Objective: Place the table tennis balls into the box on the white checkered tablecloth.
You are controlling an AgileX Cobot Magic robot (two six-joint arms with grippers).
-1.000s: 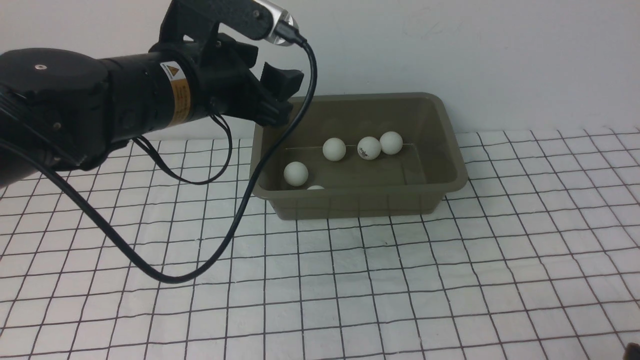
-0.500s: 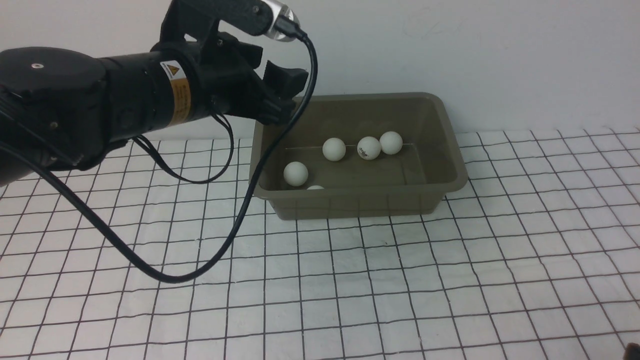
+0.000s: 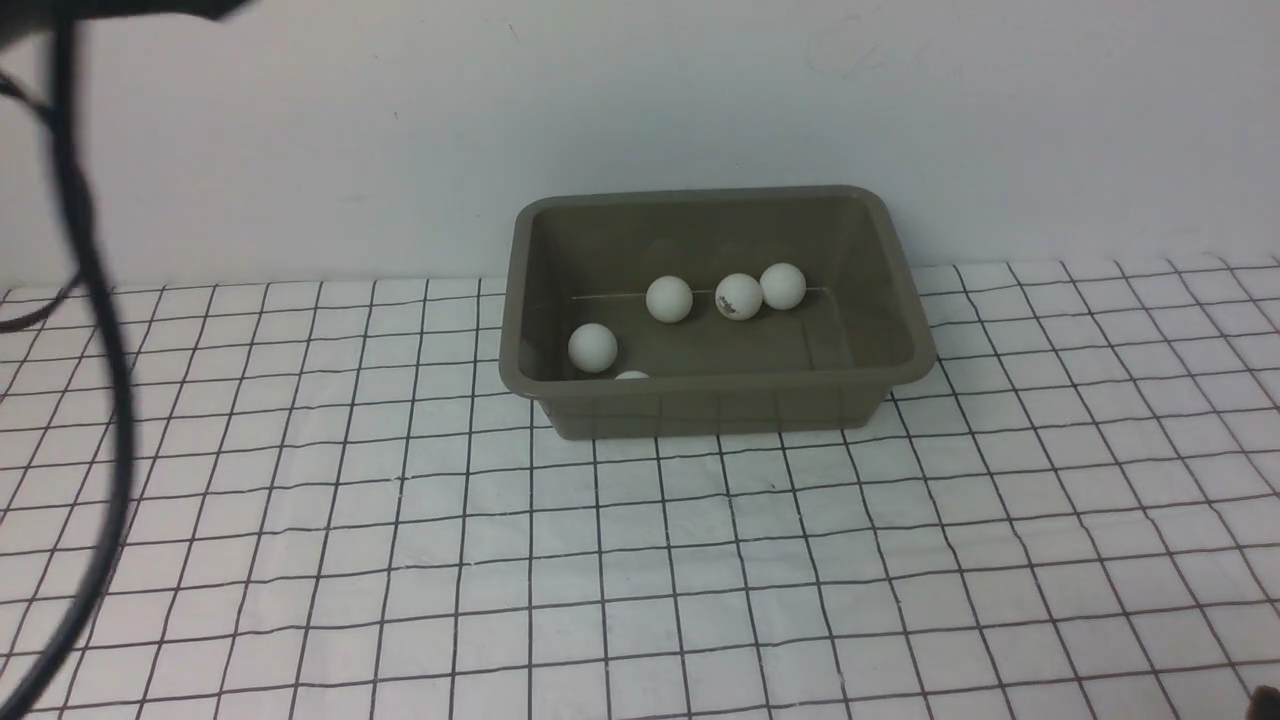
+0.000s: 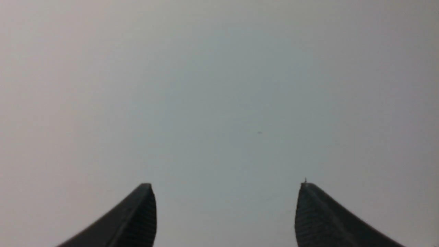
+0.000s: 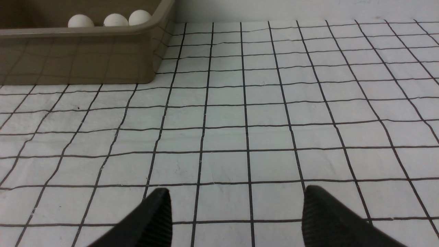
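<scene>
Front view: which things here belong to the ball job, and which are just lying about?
Job:
table tennis balls, five, all in the box, one half hidden by its near wall
box
white checkered tablecloth

Not the job:
black cable hanging at the left
wall behind

A plain, matte off-white wall [image 3: 700, 110] forms the backdrop, meeting the work surface along a straight horizontal edge. A thick black cable [image 3: 105, 400], blurred, hangs in a long curve down the left side of the front view, from top to bottom.
</scene>
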